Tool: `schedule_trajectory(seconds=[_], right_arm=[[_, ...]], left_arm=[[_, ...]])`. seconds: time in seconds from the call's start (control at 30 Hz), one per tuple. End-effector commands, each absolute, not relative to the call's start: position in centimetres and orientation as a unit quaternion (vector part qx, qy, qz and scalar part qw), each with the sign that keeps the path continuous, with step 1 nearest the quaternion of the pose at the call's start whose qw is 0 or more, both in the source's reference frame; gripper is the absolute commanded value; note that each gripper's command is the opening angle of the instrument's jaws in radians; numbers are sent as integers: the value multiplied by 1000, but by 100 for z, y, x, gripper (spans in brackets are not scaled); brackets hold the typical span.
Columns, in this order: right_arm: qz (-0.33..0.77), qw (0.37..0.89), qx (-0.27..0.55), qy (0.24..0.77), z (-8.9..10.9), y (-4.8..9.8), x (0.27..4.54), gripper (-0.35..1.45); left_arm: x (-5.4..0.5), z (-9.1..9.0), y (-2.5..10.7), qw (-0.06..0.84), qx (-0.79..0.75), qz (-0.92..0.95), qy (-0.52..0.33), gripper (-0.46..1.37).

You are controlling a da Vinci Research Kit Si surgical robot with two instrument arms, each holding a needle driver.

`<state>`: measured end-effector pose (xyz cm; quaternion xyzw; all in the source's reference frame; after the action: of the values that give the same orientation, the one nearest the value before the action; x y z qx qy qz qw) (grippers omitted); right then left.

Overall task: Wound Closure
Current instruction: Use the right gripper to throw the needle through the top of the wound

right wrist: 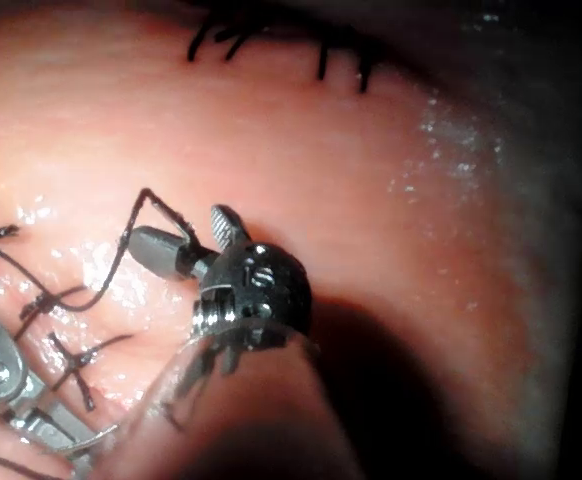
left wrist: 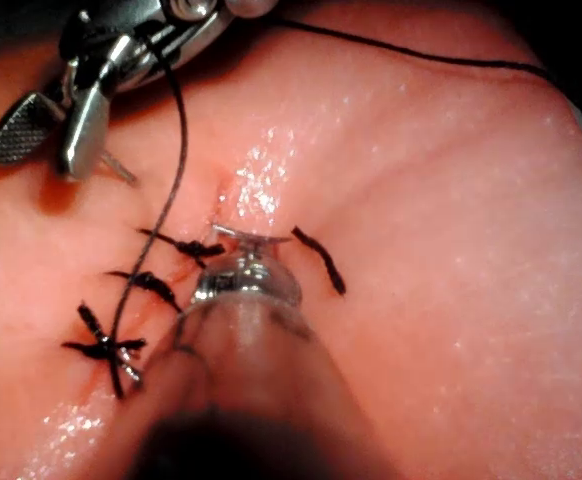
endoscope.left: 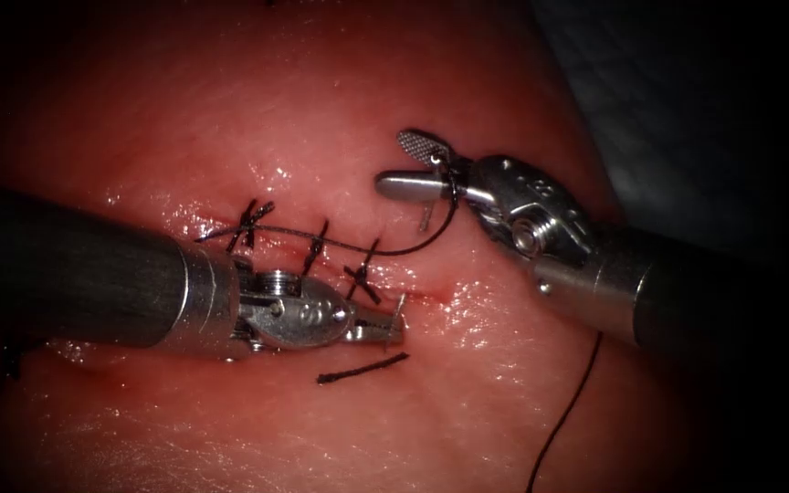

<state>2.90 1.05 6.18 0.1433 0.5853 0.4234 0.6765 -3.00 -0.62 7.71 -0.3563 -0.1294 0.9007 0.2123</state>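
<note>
The tissue (endoscope.left: pixel 504 383) has a cut crossed by three dark stitches (endoscope.left: pixel 317 245). My left tool (endoscope.left: pixel 393 327) comes in from the left, its jaws shut on the needle (endoscope.left: pixel 401 308). The needle is a thin silver sliver lying crosswise at the jaw tips, at the cut's right end. I cannot tell whether its point is in the tissue. My right tool (endoscope.left: pixel 393 162) hangs above and to the right of the cut with its jaws wide open. The thread (endoscope.left: pixel 413 246) runs from the leftmost stitch along the cut and up into the base of those open jaws.
A loose cut piece of thread (endoscope.left: pixel 362 368) lies on the tissue just below the left tool. More thread (endoscope.left: pixel 563 415) trails down from behind the right tool's shaft. Wet glistening patches sit right of the cut. More stitch ends (right wrist: pixel 271 45) show in the right wrist view.
</note>
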Motion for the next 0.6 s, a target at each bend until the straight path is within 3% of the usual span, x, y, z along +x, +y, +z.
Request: schedule_trajectory(seconds=[0.03, 0.53, 0.57, 0.6], right_arm=[[423, 677, 142, 585, 616, 106, 290, 68], [423, 686, 125, 579, 610, 93, 277, 56], [423, 688, 124, 577, 610, 91, 274, 40], [422, 689, 124, 576, 610, 89, 272, 5]], left_arm=[[-301, 771, -61, 211, -357, 900, -132, -35], [-300, 770, -61, 212, -357, 900, -132, -35], [-300, 770, -61, 212, -357, 900, -132, -35], [-300, 770, -61, 212, -357, 900, -132, -35]])
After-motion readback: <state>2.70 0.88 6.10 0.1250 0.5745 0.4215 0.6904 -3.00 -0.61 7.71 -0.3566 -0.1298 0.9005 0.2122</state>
